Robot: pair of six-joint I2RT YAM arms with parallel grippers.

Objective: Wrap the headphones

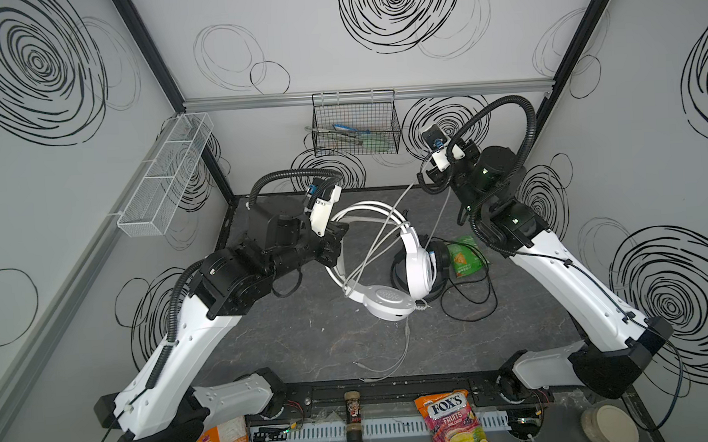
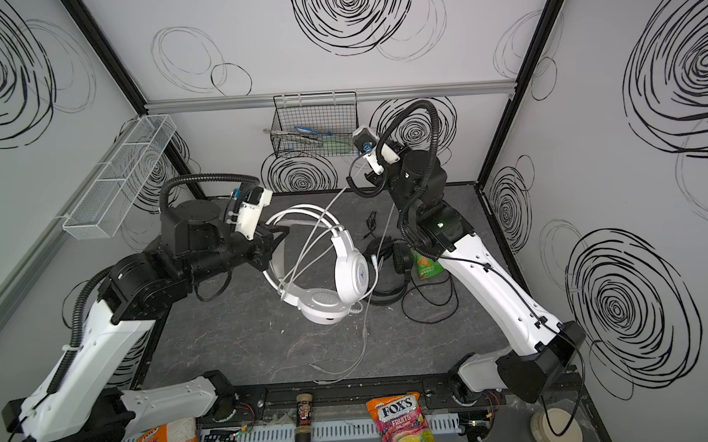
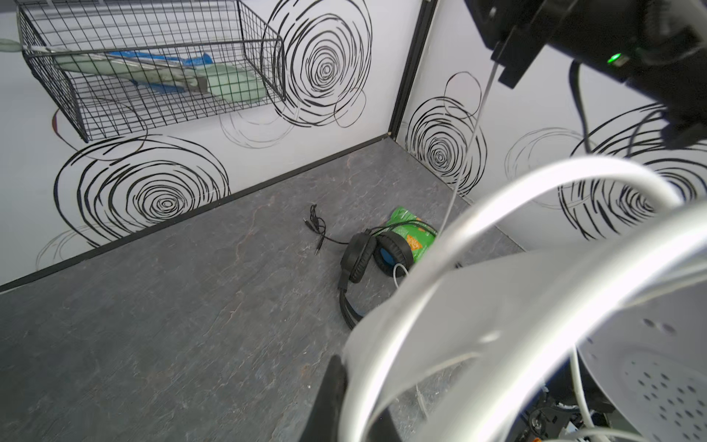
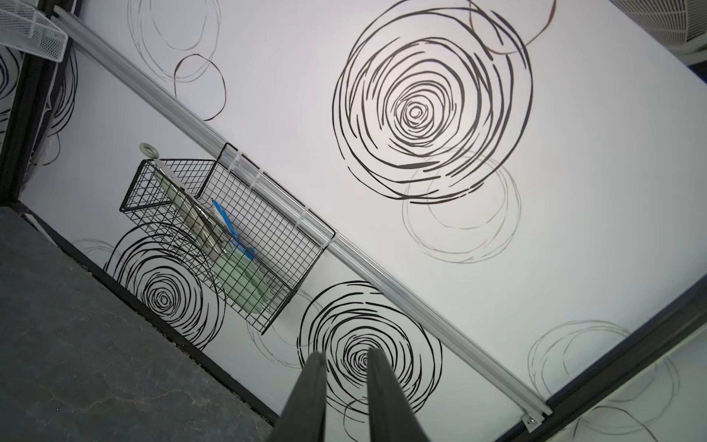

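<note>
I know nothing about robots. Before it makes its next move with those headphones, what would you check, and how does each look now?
1. Left gripper holding the white headset by its band: ok, jaws shut on it.
2. Right gripper holding the white cable: cannot tell; jaws slightly apart, cable runs up to it.
3. White cable fully wound: not ok; its plug end lies on the table.
4. Black headset wrapped: not ok; its black cable lies loose.
</note>
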